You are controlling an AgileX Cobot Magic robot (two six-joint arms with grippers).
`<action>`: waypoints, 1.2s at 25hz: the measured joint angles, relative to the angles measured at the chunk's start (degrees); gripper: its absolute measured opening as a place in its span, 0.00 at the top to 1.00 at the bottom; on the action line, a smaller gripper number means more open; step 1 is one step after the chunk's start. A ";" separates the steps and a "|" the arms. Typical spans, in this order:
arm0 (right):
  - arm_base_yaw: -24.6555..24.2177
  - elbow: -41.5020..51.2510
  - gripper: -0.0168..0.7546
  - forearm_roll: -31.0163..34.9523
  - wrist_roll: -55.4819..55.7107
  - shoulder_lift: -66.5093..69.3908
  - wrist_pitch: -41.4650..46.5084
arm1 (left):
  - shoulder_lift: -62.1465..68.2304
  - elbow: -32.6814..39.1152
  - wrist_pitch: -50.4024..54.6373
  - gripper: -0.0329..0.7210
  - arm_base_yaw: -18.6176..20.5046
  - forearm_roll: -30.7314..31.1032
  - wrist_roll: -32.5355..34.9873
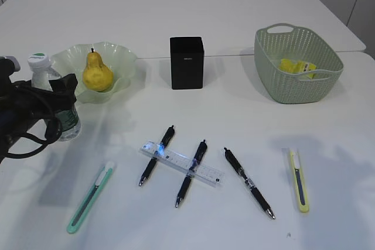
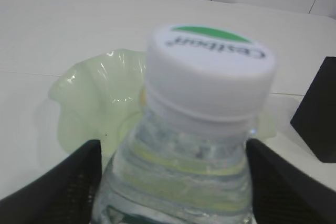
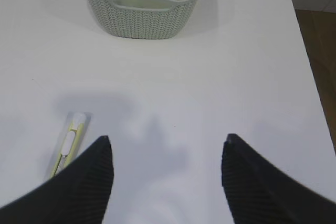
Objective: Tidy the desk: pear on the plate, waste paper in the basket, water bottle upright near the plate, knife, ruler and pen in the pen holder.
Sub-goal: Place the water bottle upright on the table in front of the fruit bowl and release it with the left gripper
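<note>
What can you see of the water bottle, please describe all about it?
The water bottle is clear plastic with a dark green label and a white cap printed with a green patch and grey lettering. It stands upright on the white table, just left of the wavy green plate. Water shows inside. The left gripper has a dark finger on each side of its shoulder; whether they touch it is unclear.

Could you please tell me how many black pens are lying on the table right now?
3. One pen and a second pen lie under the transparent ruler; the third pen lies just right of it. None seems hidden.
</note>
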 joint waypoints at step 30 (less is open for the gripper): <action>0.00 0.00 0.32 0.00 0.00 0.00 0.00 | -19.86 0.00 12.93 0.14 0.96 1.30 1.66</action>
